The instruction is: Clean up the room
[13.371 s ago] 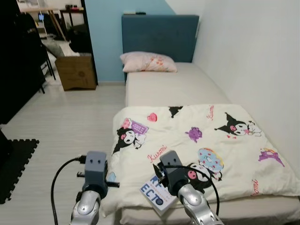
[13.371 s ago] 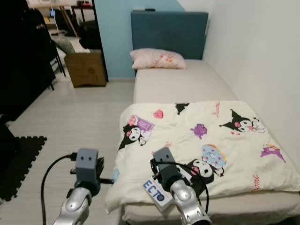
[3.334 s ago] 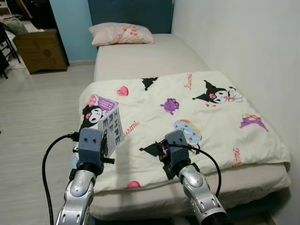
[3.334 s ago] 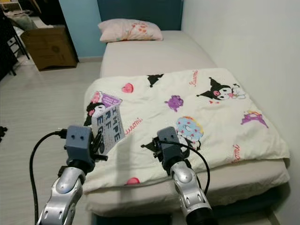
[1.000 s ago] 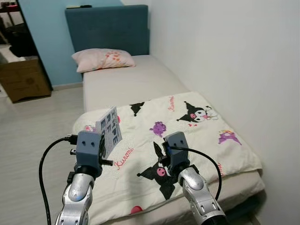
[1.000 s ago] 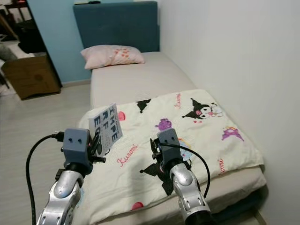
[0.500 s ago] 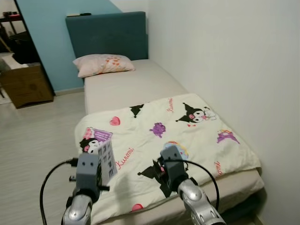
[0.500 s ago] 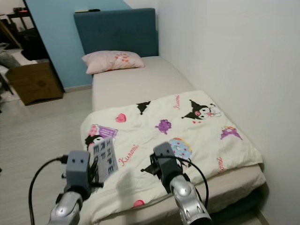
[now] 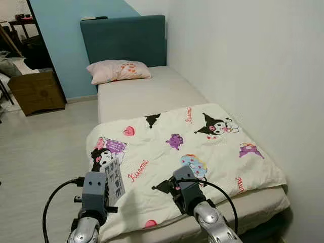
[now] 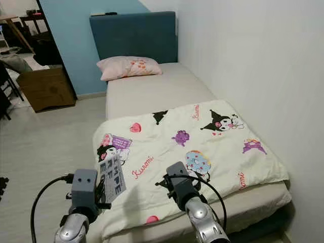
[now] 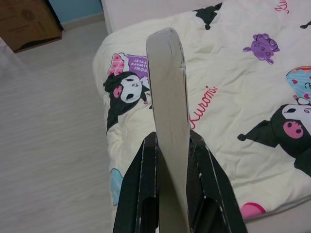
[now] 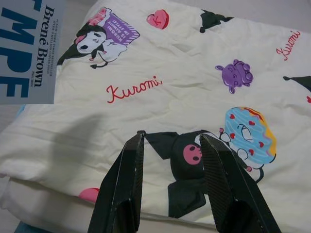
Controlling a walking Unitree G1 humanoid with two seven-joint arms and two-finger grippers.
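I count one bed (image 9: 152, 96), one pink pillow (image 9: 117, 71), one printed blanket (image 9: 192, 157), one book (image 9: 114, 178) — plus one cardboard box (image 9: 36, 92), and two grippers; the dim doorway clutter I can't tally.

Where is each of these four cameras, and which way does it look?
Left and right eye views: on the head, looking down at the bed, both arms in front.
Left wrist view: along the left gripper clamping a book.
Right wrist view: along the open right gripper over the Kuromi blanket.
All share the blanket.
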